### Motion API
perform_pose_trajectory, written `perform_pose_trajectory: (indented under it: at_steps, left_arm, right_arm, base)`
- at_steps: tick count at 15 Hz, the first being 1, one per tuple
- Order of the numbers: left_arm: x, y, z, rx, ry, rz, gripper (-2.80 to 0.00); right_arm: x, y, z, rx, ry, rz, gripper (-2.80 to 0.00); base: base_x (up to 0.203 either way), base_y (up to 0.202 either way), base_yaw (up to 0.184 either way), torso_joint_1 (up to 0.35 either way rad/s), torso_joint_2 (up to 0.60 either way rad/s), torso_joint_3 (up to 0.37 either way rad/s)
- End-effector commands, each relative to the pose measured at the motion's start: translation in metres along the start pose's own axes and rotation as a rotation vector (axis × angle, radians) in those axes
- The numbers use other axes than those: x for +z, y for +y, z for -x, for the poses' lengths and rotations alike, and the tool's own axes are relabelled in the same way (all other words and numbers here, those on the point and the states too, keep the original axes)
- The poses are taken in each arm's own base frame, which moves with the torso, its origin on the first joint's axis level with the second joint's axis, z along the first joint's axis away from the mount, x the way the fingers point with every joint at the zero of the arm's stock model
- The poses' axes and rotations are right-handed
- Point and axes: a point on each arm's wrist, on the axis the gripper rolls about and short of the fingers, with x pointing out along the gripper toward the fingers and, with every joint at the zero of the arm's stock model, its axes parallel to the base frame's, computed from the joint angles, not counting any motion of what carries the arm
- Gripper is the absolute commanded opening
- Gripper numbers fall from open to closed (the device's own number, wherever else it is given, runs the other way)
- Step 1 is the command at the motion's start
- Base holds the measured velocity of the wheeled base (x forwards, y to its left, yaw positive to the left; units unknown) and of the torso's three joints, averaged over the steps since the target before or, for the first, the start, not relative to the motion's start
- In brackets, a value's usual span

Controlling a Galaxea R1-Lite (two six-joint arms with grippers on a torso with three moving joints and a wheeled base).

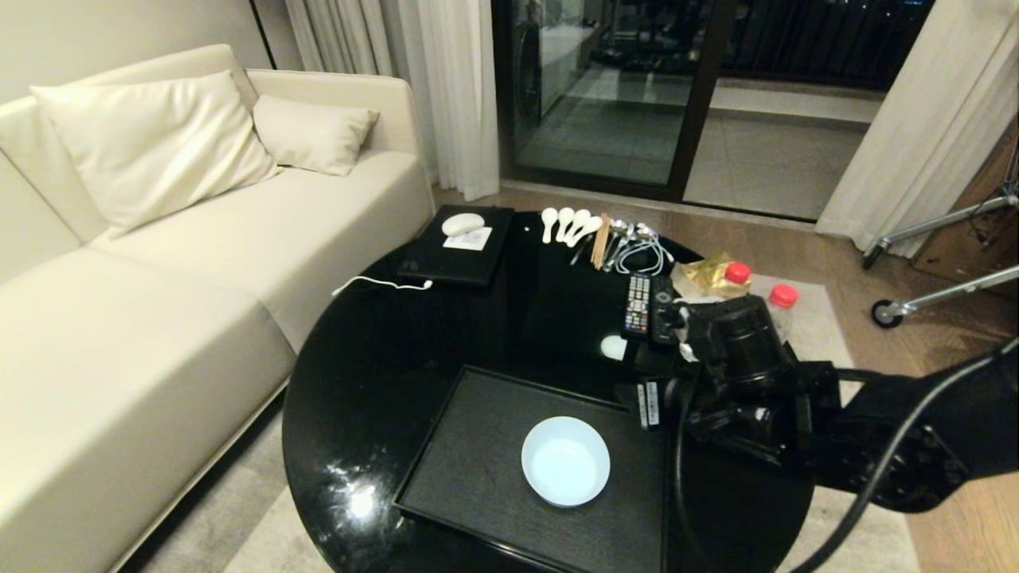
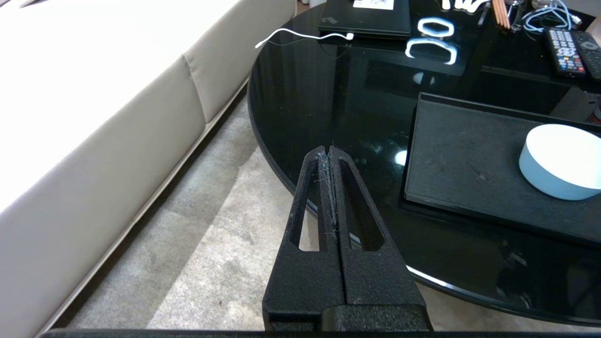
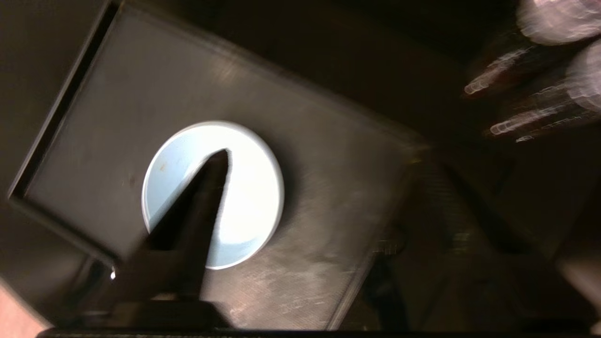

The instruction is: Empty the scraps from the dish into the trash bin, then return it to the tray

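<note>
Dish [image 1: 565, 461]: empty, upright on tray [image 1: 470, 461], below and beside right gripper [image 3: 300, 206], whose jaws stand wide, holding nothing; apparently just released. Left gripper [image 2: 330, 157]: pressed closed, parked off-table.

A small round white bowl [image 1: 566, 461], pale bluish inside, sits on a large flat rectangular black tray [image 1: 478, 461] with a matte dark grey textured surface. The round glossy black glass table [image 1: 366, 382] shows white glints. On its far side lie white ceramic spoons [image 1: 567, 222], light brown wooden chopsticks [image 1: 602, 233] and a black remote control [image 1: 637, 304] with multicoloured buttons. At the right stand two clear bottles with red caps [image 1: 784, 295]. To the left is a cream leather sofa [image 1: 159, 278].
</note>
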Motion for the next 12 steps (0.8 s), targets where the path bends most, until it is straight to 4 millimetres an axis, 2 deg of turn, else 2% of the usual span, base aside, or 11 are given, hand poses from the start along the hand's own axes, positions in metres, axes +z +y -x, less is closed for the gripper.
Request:
perform_pose_trajectory:
  at_steps: [1,3,6,10,12]
  left_arm:
    - [0.0,0.0,0.0,0.0,-0.001,0.001,-2.8]
    - [0.0,0.0,0.0,0.0,-0.001,0.001,-2.8]
    - [0.0,0.0,0.0,0.0,-0.001,0.001,-2.8]
    - [0.0,0.0,0.0,0.0,-0.001,0.001,-2.8]
    - [0.0,0.0,0.0,0.0,-0.001,0.001,-2.8]
  right_arm:
    - [0.008,-0.008,0.03,-0.012,-0.099,-0.03,-2.8]
    - [0.006,-0.02,0.038,-0.144,-0.165,-0.053,-2.8]
    - [0.0,-0.054,0.064,-0.253,-0.247,-0.108,-2.8]
    - [-0.026,-0.116,0.11,-0.456,-0.404,-0.131,-2.8]
    - [-0.046,-0.131,0.14,-0.532,-0.489,-0.11,-2.8]
  base:
    - [0.0,0.0,0.0,0.0,0.0,0.0]
    - [0.0,0.0,0.0,0.0,0.0,0.0]
    - [0.0,0.0,0.0,0.0,0.0,0.0]
    - [0.0,0.0,0.0,0.0,0.0,0.0]
    - [0.0,0.0,0.0,0.0,0.0,0.0]
